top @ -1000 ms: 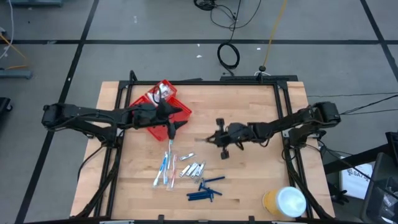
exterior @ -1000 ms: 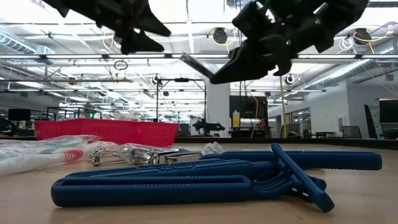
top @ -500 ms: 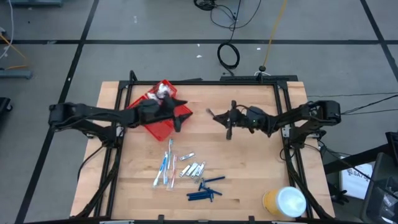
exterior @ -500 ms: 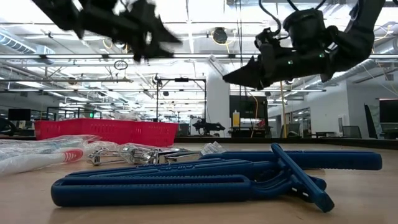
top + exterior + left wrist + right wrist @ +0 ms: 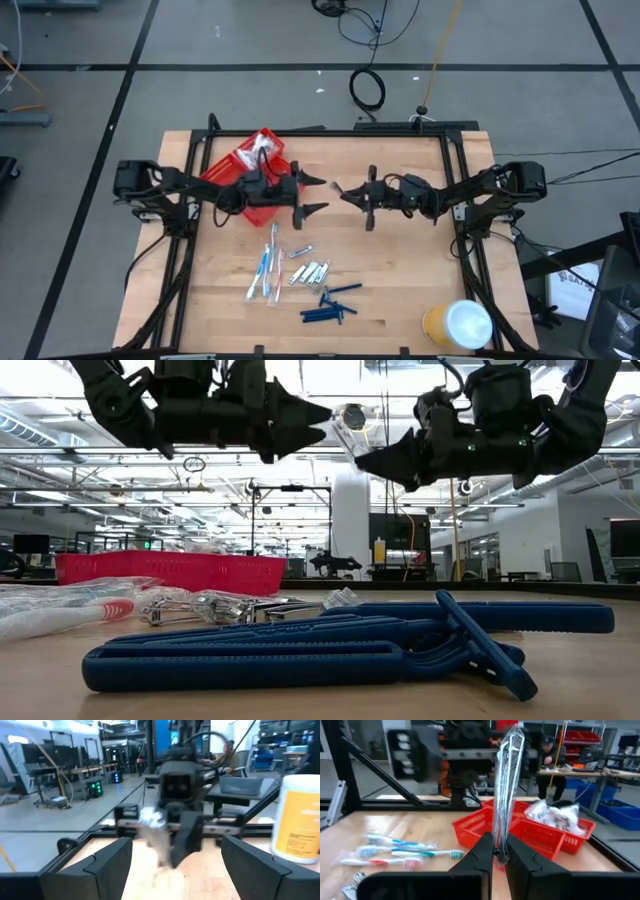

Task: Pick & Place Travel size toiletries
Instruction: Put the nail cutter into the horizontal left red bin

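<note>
Lighting: bright, even, from ceiling strip lights (image 5: 300, 455) seen in the low view; arms there read as dark silhouettes. Shadows: soft, faint on the wooden table (image 5: 400, 280). Blur: left wrist view smeared throughout; the yellow-labelled tub (image 5: 300, 820) soft-edged. Focus: low view's nearest blue pieces (image 5: 300, 650) slightly soft. Right wrist view sharper.

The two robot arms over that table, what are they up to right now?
They look to be handing an item across in mid-air. The right gripper is shut on a clear crinkly packet, pointing it at the left gripper, which faces it with jaws open. The red tray below already holds white packets. Toothbrushes, metal clippers and blue razors lie on the table.
</note>
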